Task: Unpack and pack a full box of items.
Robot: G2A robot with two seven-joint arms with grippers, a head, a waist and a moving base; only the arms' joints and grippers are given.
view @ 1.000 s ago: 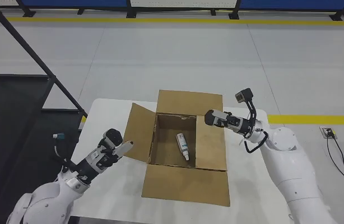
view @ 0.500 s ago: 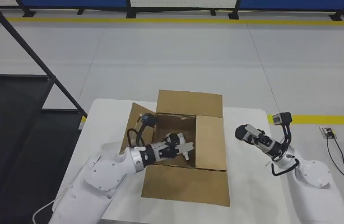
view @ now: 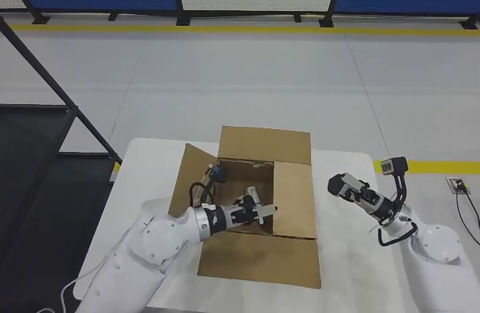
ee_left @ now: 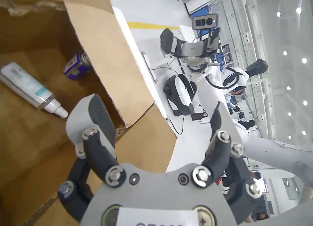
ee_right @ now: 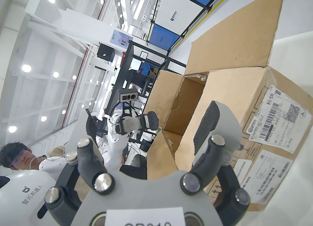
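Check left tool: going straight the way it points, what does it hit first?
Likely the cardboard box's side flap, dead ahead of the open left tool; depth is unclear. The white bottle lies off to one side.

Left arm reaches forward and inward, forearm near level. Left hand [ee_left: 156,112] points ahead, fingers spread wide. Right arm bent out to the side, forearm angled up. Right hand [ee_right: 151,117] raised, fingers spread wide.

White table [view: 144,166], open cardboard box [view: 293,200] standing on its middle, flaps spread outward
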